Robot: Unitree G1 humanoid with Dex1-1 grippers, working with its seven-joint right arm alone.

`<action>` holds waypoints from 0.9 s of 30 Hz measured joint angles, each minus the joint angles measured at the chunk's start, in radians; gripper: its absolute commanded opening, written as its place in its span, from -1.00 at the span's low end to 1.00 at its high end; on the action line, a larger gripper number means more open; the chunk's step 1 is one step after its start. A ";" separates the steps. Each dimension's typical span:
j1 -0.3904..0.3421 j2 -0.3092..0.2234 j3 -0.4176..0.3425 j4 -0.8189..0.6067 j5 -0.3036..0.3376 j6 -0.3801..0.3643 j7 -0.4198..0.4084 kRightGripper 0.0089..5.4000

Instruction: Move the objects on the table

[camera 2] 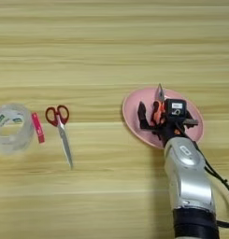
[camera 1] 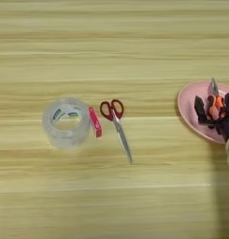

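Silver forearm (camera 2: 188, 179) up front, gripper (camera 2: 153, 119) fingers open around pliers (camera 2: 159, 100) over pink plate (camera 2: 134, 116); scissors (camera 1: 117, 126), tape roll (camera 1: 66, 123) + pink-red bar (camera 1: 95, 122) not moved yet imo.

You see a pale yellow counter (camera 1: 111, 46) with long grain stripes, a clear tape roll (camera 1: 66, 123), a pink-red bar (camera 1: 95, 122), red-handled scissors (camera 1: 115, 125), a pink plate (camera 2: 134, 109), orange-and-black pliers (camera 2: 156, 109), and a silver forearm (camera 2: 188, 179).

Tape roll (camera 2: 12, 128) — left edge cropped

Pliers (camera 2: 158, 105) over pink plate (camera 2: 134, 109); tape (camera 1: 66, 122), bar (camera 1: 95, 122), scissors (camera 1: 116, 126) left.
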 measured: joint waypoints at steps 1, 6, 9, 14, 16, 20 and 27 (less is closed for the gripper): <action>0.000 0.000 -0.001 0.008 -0.004 -0.003 -0.006 0.99; -0.007 0.000 -0.009 0.044 -0.016 -0.020 -0.013 0.99; -0.014 0.000 -0.013 0.068 -0.017 -0.026 -0.016 0.99; -0.021 0.000 -0.017 0.101 -0.014 -0.020 -0.013 0.99; -0.027 -0.001 -0.018 0.109 -0.011 -0.016 -0.009 0.99; -0.039 -0.001 -0.019 0.122 -0.012 -0.009 -0.008 0.99; -0.052 -0.007 -0.017 0.123 -0.012 0.035 0.007 0.99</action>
